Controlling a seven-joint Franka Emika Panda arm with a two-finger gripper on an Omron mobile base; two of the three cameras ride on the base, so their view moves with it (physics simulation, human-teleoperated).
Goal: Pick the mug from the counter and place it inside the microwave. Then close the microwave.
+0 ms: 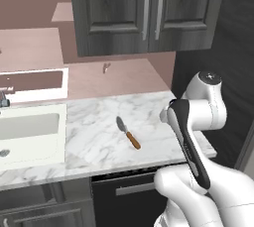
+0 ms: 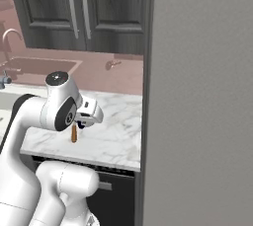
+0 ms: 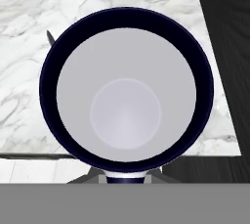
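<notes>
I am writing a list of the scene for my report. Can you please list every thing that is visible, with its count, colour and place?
mug: one, dark blue rim, pale grey inside, close under the hand camera, above the counter
counter: one, white marble with grey veins, over dark cabinets
knife: one, grey blade, brown handle, lying on the counter
sink: one, white, left in the counter
upper cabinets: two doors, dark grey, above the back ledge
tall panel: one, grey, right of the counter
end effector: one, white with dark fingers, shut on the mug, over the counter
</notes>
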